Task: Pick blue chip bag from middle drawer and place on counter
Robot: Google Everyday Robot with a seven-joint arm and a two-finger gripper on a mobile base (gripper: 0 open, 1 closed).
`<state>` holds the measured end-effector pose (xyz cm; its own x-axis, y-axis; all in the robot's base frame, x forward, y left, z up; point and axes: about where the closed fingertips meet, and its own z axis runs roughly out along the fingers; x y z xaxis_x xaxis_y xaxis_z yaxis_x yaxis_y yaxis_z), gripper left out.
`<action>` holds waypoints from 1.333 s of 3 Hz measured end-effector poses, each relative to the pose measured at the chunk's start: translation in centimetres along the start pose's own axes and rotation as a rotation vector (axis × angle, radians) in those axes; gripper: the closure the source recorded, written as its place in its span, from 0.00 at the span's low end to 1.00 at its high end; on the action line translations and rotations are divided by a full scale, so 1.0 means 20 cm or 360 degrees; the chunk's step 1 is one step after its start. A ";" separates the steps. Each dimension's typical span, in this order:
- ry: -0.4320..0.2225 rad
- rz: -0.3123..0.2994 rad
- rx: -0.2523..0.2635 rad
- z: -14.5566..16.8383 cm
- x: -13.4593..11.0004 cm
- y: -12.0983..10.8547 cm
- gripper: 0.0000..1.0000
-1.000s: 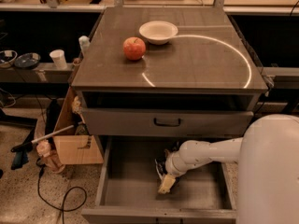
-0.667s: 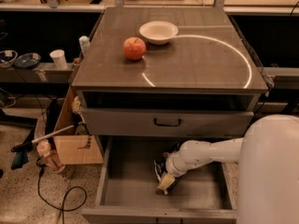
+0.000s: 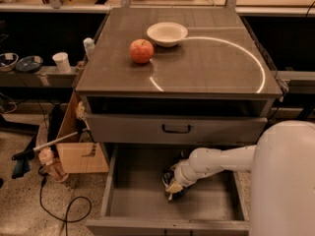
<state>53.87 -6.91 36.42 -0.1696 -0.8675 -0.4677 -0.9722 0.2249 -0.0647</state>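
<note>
The middle drawer is pulled open below the cabinet, and its grey floor is bare on the left. My white arm reaches in from the right. My gripper is low over the drawer floor near its middle. A small dark shape with pale edges sits right at the gripper's tip. I cannot tell the blue chip bag apart from the gripper there, so the bag is largely hidden. The counter is the grey-brown cabinet top with a pale arc across it.
A red apple and a white bowl stand on the counter's back left. A closed drawer front with a black handle overhangs the open drawer. A cardboard box, cables and a shelf with a cup are at the left.
The gripper has stayed in about the same place within the drawer. The apple, the bowl and the drawer have not moved.
</note>
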 end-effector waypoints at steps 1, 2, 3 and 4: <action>0.0000 0.0000 0.0000 0.00 0.00 0.00 0.88; 0.0000 0.0000 0.0000 0.00 0.00 0.00 1.00; -0.0010 0.0000 -0.0005 0.00 0.00 0.00 1.00; -0.0076 -0.0004 -0.0036 -0.03 -0.02 0.01 1.00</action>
<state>53.58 -6.76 37.17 -0.1600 -0.8457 -0.5091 -0.9760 0.2126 -0.0463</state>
